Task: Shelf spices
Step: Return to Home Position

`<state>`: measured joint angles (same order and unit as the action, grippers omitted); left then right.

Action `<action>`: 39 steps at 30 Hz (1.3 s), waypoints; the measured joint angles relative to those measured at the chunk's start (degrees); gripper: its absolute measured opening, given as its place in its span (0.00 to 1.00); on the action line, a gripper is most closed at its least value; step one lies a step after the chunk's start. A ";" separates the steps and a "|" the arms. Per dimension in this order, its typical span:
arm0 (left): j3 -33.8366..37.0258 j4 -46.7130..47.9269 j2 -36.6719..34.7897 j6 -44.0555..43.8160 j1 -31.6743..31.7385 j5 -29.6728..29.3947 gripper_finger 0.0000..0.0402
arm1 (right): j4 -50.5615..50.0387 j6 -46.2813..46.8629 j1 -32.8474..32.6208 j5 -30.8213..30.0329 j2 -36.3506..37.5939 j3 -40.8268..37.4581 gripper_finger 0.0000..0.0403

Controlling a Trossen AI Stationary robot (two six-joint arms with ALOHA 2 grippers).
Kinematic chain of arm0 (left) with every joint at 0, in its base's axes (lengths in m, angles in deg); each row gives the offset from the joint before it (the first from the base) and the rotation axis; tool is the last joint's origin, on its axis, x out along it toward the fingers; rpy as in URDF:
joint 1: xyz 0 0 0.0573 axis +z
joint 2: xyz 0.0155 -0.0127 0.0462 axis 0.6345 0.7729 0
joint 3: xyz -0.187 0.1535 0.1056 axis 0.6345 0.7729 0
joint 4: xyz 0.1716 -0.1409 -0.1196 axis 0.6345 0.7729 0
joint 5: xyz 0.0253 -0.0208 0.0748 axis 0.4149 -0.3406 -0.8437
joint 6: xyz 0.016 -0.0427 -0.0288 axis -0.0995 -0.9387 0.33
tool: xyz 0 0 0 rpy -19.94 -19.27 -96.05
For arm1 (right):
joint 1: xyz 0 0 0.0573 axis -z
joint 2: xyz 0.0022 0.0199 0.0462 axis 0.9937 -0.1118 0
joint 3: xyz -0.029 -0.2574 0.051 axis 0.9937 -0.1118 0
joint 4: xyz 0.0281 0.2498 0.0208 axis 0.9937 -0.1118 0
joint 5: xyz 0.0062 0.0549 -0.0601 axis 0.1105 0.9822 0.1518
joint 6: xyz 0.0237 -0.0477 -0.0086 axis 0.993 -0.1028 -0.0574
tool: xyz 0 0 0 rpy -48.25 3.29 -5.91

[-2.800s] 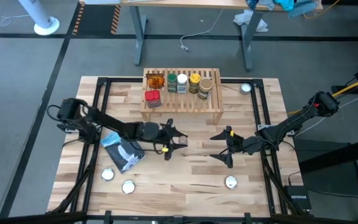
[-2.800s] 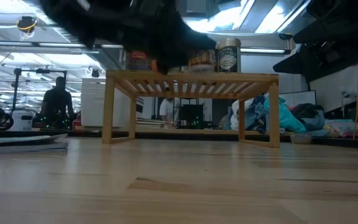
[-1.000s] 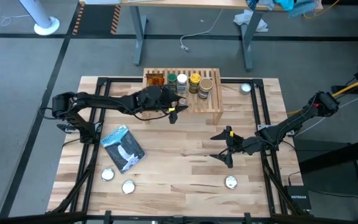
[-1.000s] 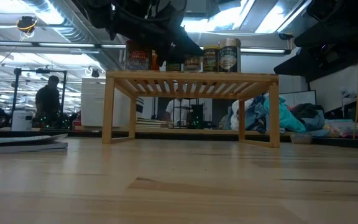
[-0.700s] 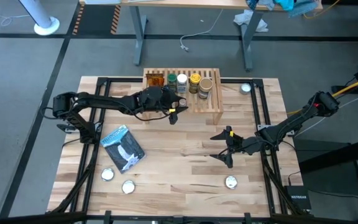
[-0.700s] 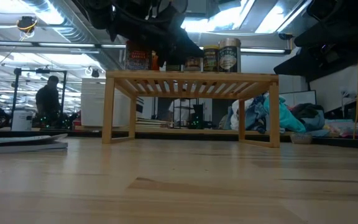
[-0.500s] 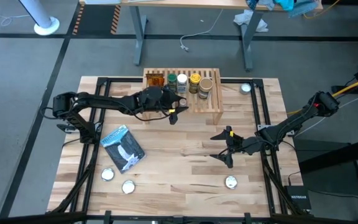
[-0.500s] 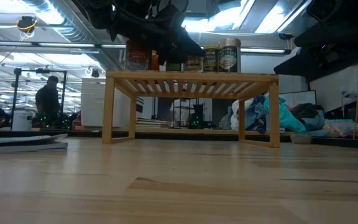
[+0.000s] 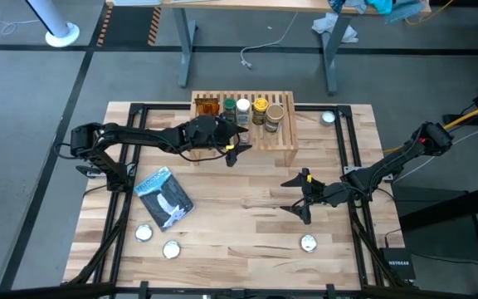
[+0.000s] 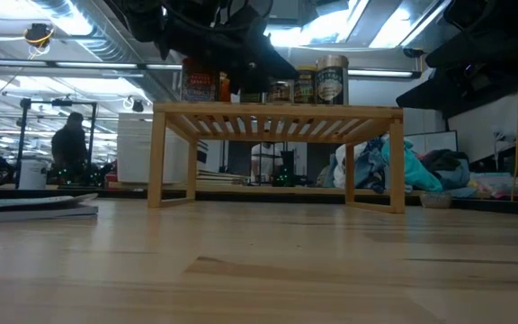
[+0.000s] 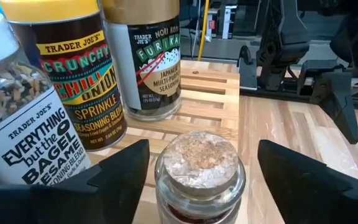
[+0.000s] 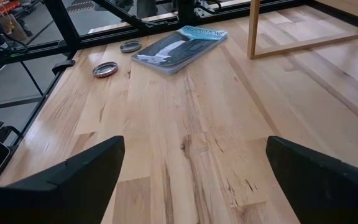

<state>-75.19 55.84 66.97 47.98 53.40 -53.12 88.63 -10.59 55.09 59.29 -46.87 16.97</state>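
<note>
Left gripper (image 11: 201,163) gapes either side of the cork-topped jar (image 11: 199,155), taller spice jars (image 11: 79,81) crowding just behind.

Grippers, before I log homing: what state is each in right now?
Left gripper: open, jaws either side of the clear jar, not gripping.
Right gripper: open, empty.

Spice jars (image 9: 243,108) upright on wooden shelf (image 9: 277,142), clear jar (image 11: 199,171) foremost

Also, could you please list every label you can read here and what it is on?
"TRADER JOE'S CRUNCHY CHILI ONION SPRINKLE SEASONING BLEND": yellow-lidded jar.
"TRADER JOE'S NORI KOM… FURIKA…" (rest wraps away): tan-lidded jar.
"TRADER JOE'S EVERYTHING but the BAGEL SESAME": white-lidded jar.
Other views: too small.
</note>
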 joint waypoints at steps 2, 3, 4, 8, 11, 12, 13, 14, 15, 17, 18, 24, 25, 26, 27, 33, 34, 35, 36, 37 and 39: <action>0.00 -0.39 0.00 0.04 0.00 -0.22 0.75 | 0.00 0.02 0.02 0.00 0.00 0.00 0.99; 0.00 -0.75 0.00 0.14 0.00 -0.40 0.75 | 0.00 0.00 0.00 0.01 0.01 0.00 0.99; 0.00 -1.28 0.00 0.31 0.00 -0.44 0.76 | 0.00 0.01 0.01 0.00 0.01 0.00 0.99; 0.00 -4.33 0.00 0.41 0.03 -0.59 0.77 | 0.00 0.01 0.01 0.01 0.02 0.00 0.99; 0.00 -5.19 -0.06 0.82 0.03 -0.59 0.77 | 0.00 0.01 0.01 0.00 0.01 0.00 0.99; 0.00 -5.12 -0.14 0.83 0.03 -0.59 0.77 | 0.00 0.00 0.00 0.00 0.02 0.00 0.99; 0.00 -5.07 -0.23 0.83 0.03 -0.59 0.77 | 0.00 0.00 0.02 0.01 0.02 0.00 0.99; 0.00 -5.14 -0.34 0.87 0.03 -0.59 0.77 | 0.00 0.02 0.00 0.00 0.02 0.00 0.99; 0.00 -5.33 -0.60 1.06 0.01 -0.59 0.77 | 0.00 0.00 0.02 0.00 0.02 0.00 0.99; 0.00 -6.28 -1.13 1.98 -0.22 -0.40 0.77 | 0.00 0.00 0.01 0.00 0.01 0.00 0.99; -0.16 -6.62 -1.53 2.33 -0.41 -0.25 0.77 | 0.00 0.02 0.01 0.00 0.02 0.00 0.99; -3.65 0.19 -5.91 4.87 -2.59 -0.07 0.77 | 0.01 0.02 0.00 0.00 0.00 0.00 0.99; -4.63 3.20 -7.09 4.94 -3.25 -0.20 0.77 | 0.00 0.02 0.02 0.00 0.02 0.00 0.99; -5.49 6.66 -8.43 4.91 -4.06 -0.68 0.77 | 0.02 0.01 0.02 0.00 0.01 0.01 0.99; -6.40 10.30 -9.88 4.91 -5.03 -1.35 0.77 | 0.00 0.00 0.00 0.00 0.02 0.02 0.99; -10.21 29.44 -19.56 2.86 -13.13 -7.57 0.73 | -0.03 0.01 0.01 0.00 0.01 0.02 0.99; -10.29 31.86 -21.49 1.71 -14.76 -8.66 0.72 | 0.00 0.02 0.02 0.00 0.02 0.02 0.99; -10.29 34.20 -23.41 0.22 -16.48 -9.53 0.71 | -0.02 0.02 0.02 0.00 0.02 0.04 0.99; -10.29 36.47 -25.22 -1.46 -18.15 -10.04 0.70 | -0.03 0.01 0.00 0.00 0.01 0.04 0.99; -10.29 38.74 -27.26 -3.10 -19.88 -10.70 0.69 | 0.00 0.02 0.00 0.00 0.01 0.04 0.99; -10.29 43.03 -31.04 -6.51 -23.42 -12.35 0.67 | -0.01 0.01 0.01 0.00 0.01 0.04 0.99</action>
<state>-85.48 98.86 35.94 41.47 29.98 -65.47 88.61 -10.58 55.11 59.29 -46.85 17.01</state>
